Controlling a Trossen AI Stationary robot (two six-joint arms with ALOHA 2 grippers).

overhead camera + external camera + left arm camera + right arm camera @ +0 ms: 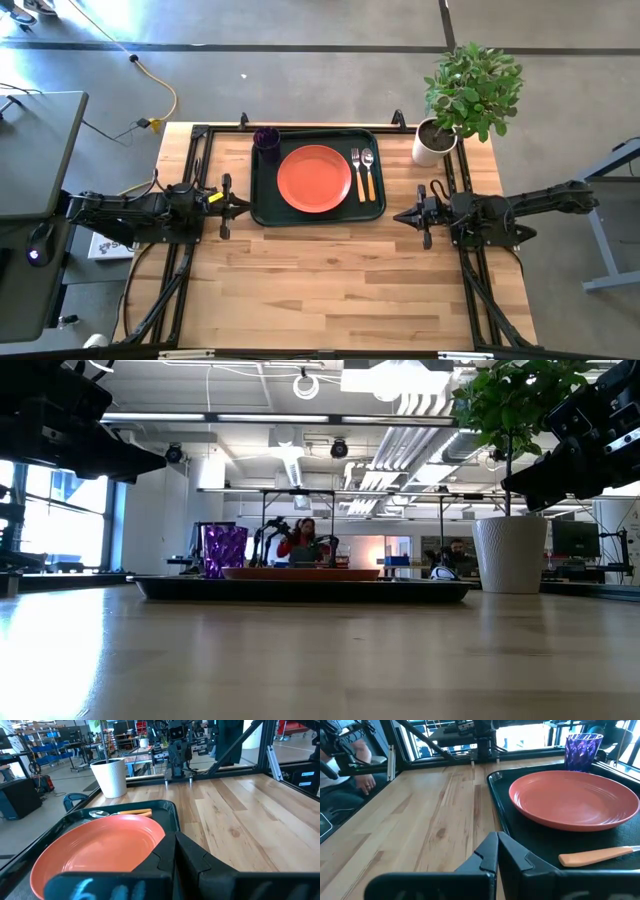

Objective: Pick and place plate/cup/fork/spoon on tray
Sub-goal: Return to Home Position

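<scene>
Our left gripper point(238, 207) is held well above the table point(330, 290) just beside the tray's left short side. Its fingers point(162, 857) are pressed together with no gap and nothing between them. Our right gripper point(402, 215) mirrors it off the opposite short side, a little farther out, its fingers point(487, 855) likewise closed and empty. The dark green tray point(265, 195) therefore lies between the two claws, its long axis running from one arm to the other, and each claw points inward at it. Everything the task names is inside that tray. The orange-red plate point(314, 178) lies flat near the middle, and the purple cup point(266, 138) stands upright in the far left corner, apart from the plate's rim and nearer our left arm. The fork point(356, 172) and spoon point(368, 172) lie side by side to the right of the plate, nearer our right arm, with the fork between plate and spoon. Their long axes run across the tray's width, silver heads toward the table's far edge and orange handles toward the near one. A white plant pot point(433, 143) stands off the tray beyond its far right corner. We judge that nothing is left to fetch, so each arm need only draw back from the tray, away from its contents.
</scene>
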